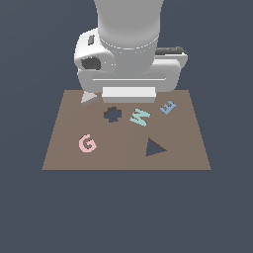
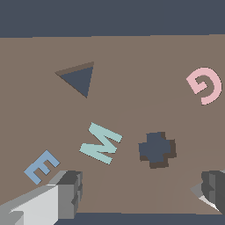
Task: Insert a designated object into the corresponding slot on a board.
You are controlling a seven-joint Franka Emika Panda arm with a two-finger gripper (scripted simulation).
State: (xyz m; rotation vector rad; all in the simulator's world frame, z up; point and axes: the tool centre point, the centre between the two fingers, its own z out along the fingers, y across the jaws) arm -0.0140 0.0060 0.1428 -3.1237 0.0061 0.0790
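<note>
The brown board (image 1: 123, 159) (image 2: 132, 52) lies flat, with the dark navy triangular slot (image 1: 154, 147) (image 2: 79, 80) near its front on the exterior view's right. The designated object, a pale grey-white triangular piece (image 1: 89, 99) (image 2: 197, 192), lies at the board's far corner on the exterior view's left, partly hidden by the arm. My gripper (image 1: 128, 95) (image 2: 143, 193) hovers over the board's far edge, open, nothing between its fingers (image 2: 70, 189). In the wrist view only a sliver of the piece shows, beside one fingertip.
On the board sit a pink G (image 1: 87, 143) (image 2: 204, 85), a teal M (image 1: 140, 116) (image 2: 101, 143) and a blue E (image 1: 167, 106) (image 2: 41, 166). A dark cross-shaped hole (image 1: 112, 114) (image 2: 157, 150) lies between the piece and the M. The arm's bulk hides the far edge.
</note>
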